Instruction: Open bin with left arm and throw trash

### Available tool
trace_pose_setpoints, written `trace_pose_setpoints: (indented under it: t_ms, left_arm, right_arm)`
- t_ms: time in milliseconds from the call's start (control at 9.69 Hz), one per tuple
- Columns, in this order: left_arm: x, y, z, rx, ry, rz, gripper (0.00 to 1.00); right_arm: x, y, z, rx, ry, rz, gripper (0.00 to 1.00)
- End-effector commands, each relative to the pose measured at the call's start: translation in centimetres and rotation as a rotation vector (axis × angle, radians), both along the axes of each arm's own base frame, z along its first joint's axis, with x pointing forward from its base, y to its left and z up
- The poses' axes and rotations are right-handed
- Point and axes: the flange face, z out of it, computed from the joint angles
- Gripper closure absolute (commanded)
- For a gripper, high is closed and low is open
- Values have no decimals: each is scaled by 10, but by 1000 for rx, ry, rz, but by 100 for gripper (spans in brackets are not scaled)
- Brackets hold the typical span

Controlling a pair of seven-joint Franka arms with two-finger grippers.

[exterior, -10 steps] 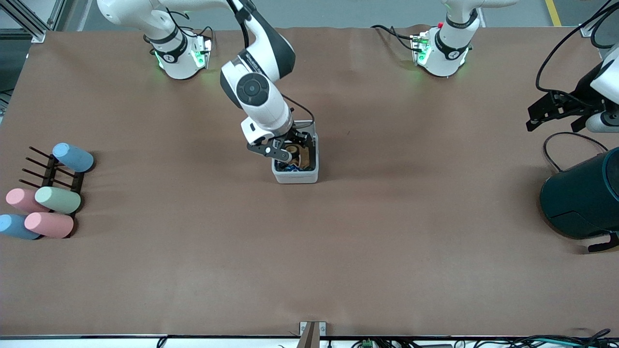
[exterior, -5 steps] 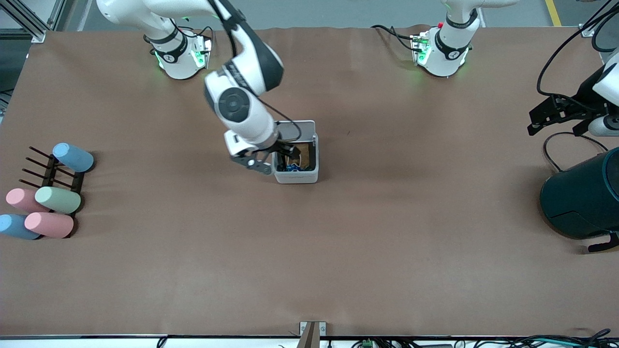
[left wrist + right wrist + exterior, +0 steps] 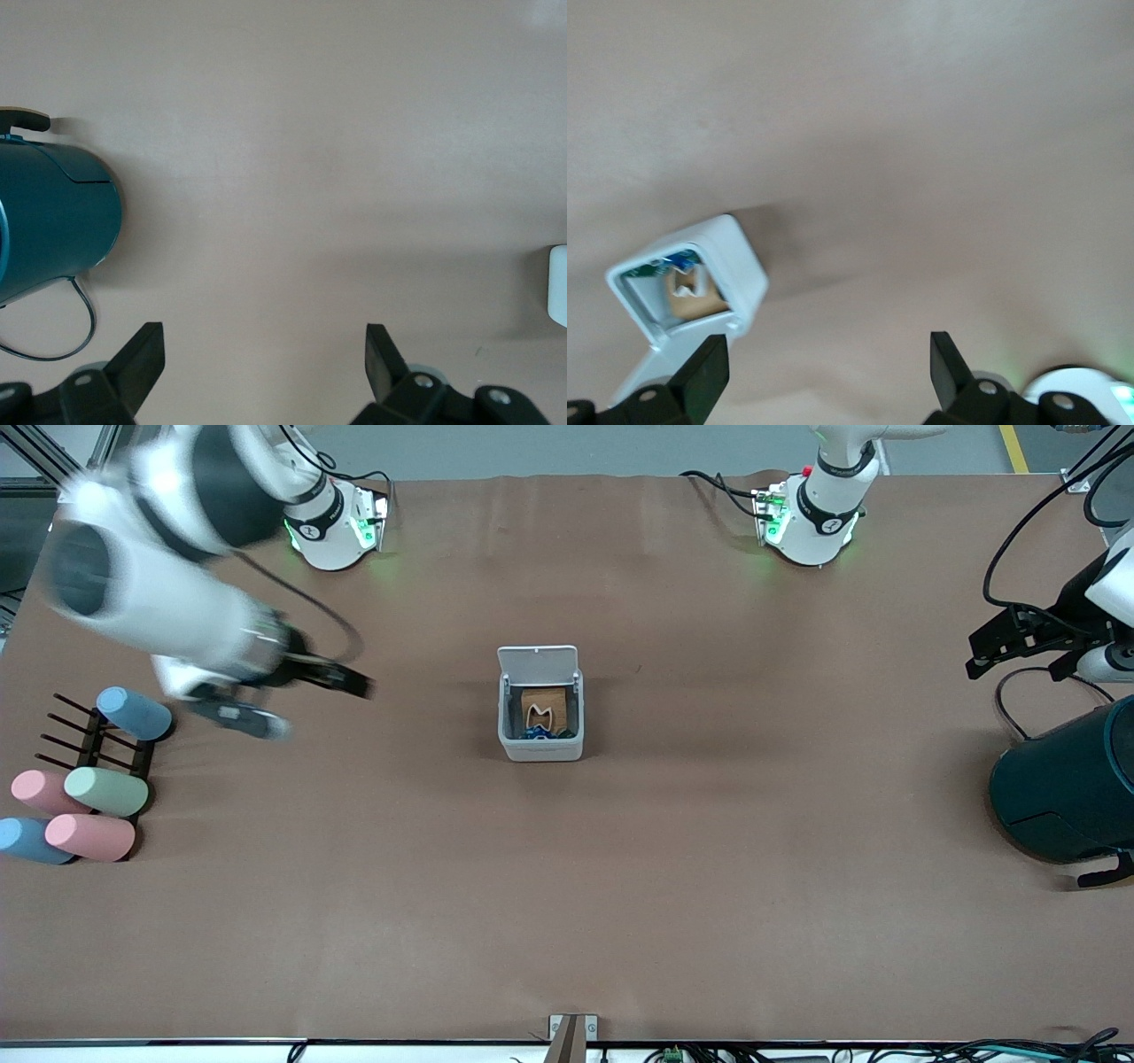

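Observation:
The small white bin (image 3: 540, 746) stands mid-table with its lid (image 3: 538, 661) tipped up. Inside lies trash: a white hourglass-shaped frame (image 3: 538, 713) on a brown piece, with dark and blue bits beside it. The right wrist view shows the open bin (image 3: 740, 266) and the frame (image 3: 687, 283) in it. My right gripper (image 3: 326, 710) hangs open and empty over bare table, between the bin and the pastel cylinders; its fingers (image 3: 700, 376) stand wide. My left gripper (image 3: 1014, 657) waits open and empty at the left arm's end of the table, over the table beside the drum, fingers (image 3: 142, 354) apart.
A big dark teal drum (image 3: 1067, 784) lies at the left arm's end, also in the left wrist view (image 3: 53, 221). Several pastel cylinders (image 3: 106, 791) rest on a dark rack (image 3: 89, 740) at the right arm's end. A cable (image 3: 1019, 691) loops beside the drum.
My right gripper rose out of the bin and swung toward the right arm's end of the table. The white frame now shows uncovered in the bin. The left gripper hardly moved.

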Motion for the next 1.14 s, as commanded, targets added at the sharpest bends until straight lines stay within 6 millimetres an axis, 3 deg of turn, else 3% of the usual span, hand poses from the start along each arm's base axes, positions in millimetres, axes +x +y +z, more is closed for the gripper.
trace_pose_setpoints:
  t_ms: [0, 206, 310, 413, 619, 826, 1032]
  left_arm:
    - [3, -1, 5, -12, -10, 7, 0]
    - [3, 0, 6, -15, -9, 22, 0]
    - [3, -1, 5, -16, -7, 31, 0]
    - [3, 0, 5, -14, -7, 33, 0]
    - [5, -1, 3, -6, -5, 25, 0]
    - [5, 0, 2, -8, -3, 31, 0]
    - [7, 5, -1, -12, 3, 41, 0]
  right_arm:
    - [-21, -89, 32, 17, -32, 93, 0]
    - [-51, -119, 72, -67, -70, 146, 0]
    - [-66, -124, 90, -82, -100, 182, 0]
    - [-72, -125, 95, -81, -97, 234, 0]
    - [-62, -131, 110, -113, -133, 291, 0]
    - [-45, -152, 122, -111, -166, 355, 0]
    - [-44, -155, 126, -115, -174, 341, 0]
